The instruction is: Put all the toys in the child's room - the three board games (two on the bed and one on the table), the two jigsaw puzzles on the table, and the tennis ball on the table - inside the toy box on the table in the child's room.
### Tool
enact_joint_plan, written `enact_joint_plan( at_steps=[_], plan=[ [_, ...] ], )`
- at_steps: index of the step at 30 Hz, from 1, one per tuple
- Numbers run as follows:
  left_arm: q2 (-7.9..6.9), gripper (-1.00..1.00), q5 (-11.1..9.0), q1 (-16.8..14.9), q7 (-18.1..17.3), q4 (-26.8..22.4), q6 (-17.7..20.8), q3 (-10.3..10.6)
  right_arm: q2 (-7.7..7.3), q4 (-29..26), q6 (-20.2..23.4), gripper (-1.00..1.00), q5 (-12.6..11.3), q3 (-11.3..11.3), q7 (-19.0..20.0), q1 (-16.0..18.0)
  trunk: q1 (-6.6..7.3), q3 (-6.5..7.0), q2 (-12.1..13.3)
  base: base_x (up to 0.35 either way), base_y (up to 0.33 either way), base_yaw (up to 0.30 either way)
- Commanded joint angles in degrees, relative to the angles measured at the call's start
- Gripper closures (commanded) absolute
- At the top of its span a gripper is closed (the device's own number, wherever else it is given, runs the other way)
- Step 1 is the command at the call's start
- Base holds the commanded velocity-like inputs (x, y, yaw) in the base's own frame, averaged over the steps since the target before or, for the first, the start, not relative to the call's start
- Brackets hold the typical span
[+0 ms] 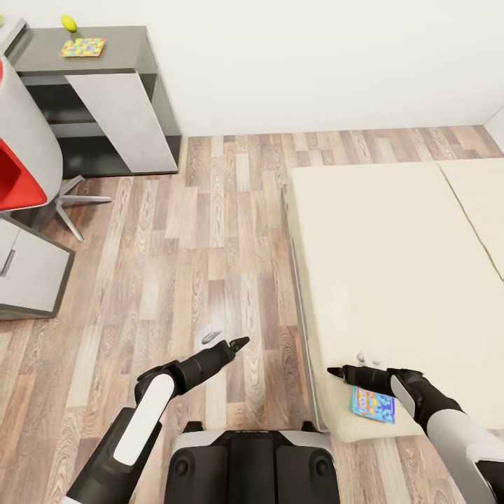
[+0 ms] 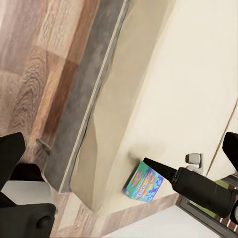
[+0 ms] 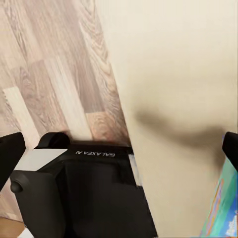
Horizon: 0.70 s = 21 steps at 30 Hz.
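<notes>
A small blue board game [image 1: 373, 404] lies flat on the bed [image 1: 392, 266] near its front corner; it also shows in the left wrist view [image 2: 144, 181] and at the edge of the right wrist view [image 3: 224, 210]. My right gripper [image 1: 336, 372] hovers open just left of the board game, over the mattress edge. Over the wooden floor beside the bed, my left gripper [image 1: 236, 343] is open and holds nothing. Far back left, a jigsaw puzzle [image 1: 82, 47] and the yellow-green tennis ball [image 1: 68, 23] rest on the table's dark grey wing [image 1: 126, 42]. The toy box is out of view.
A red and grey chair [image 1: 21, 168] with a star base stands at the left, with white drawers [image 1: 28, 269] in front of it. Wooden floor [image 1: 196, 231] stretches between the desk and the bed. The bed's grey frame [image 1: 302, 336] runs along the mattress edge.
</notes>
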<state>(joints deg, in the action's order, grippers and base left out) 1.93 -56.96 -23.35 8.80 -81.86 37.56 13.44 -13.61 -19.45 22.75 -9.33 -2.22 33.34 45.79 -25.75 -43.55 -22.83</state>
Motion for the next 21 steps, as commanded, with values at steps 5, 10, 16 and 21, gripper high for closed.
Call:
enact_joint_plan(
  at_steps=[5, 10, 16, 21],
  plan=[
    [0.00, -1.00, -0.6, 0.0, 0.5, -0.1, 0.2, 0.0, 0.00, -0.1, 0.6, -1.00, -0.3, -0.2, 0.1, 0.0, -0.03, -0.06, -0.1, 0.000, 0.274, 0.000],
    [0.00, -1.00, -0.6, 0.0, 0.5, -0.1, 0.2, 0.0, -0.01, -0.1, 0.6, -1.00, -0.3, -0.2, 0.1, 0.0, -0.03, -0.06, -0.1, 0.000, 0.281, 0.000],
    [0.00, -1.00, -0.6, 0.0, 0.5, -0.1, 0.2, 0.0, -0.01, -0.1, 0.6, -1.00, -0.3, -0.2, 0.1, 0.0, -0.03, -0.06, -0.1, 0.000, 0.285, 0.000],
    [0.00, -1.00, -0.6, 0.0, 0.5, -0.1, 0.2, 0.0, -0.01, -0.1, 0.6, -1.00, -0.3, -0.2, 0.1, 0.0, -0.03, -0.06, -0.1, 0.000, 0.287, 0.000]
  ],
)
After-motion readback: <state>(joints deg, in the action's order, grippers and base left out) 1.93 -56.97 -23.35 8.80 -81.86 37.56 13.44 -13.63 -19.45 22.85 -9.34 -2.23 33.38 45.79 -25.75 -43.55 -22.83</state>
